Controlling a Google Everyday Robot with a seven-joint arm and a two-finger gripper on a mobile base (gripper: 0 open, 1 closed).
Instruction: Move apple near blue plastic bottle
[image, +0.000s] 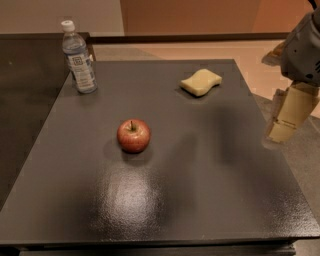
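Camera view, the only one. A small round red apple (133, 135) with a short dark stem sits upright near the middle of the dark grey tabletop (200, 190), with nothing touching it. A small clear bluish plastic bottle (79, 57) with a white screw cap and a white-and-blue label stands upright at the far left corner, well apart from the apple. A pale yellow wavy-edged sponge (201, 82) lies at the far right, off the line between apple and bottle. The robot's tan-and-grey pincer (282, 125) hangs beyond the tabletop's right edge, well apart from the apple, with nothing seen in it; it is open. Judged: the move has not begun and the reach comes first. Risks: the apple is round and may roll if nudged off-centre on approach, and a shallow hold could slip on its smooth skin. The bottle looks tall and light and stands close to the edge, so a placement crowded against it, or a sweeping arm, could tip it or push it off. Most of the arm is cut off at the right border. The bottle's fill level is hard to make out.
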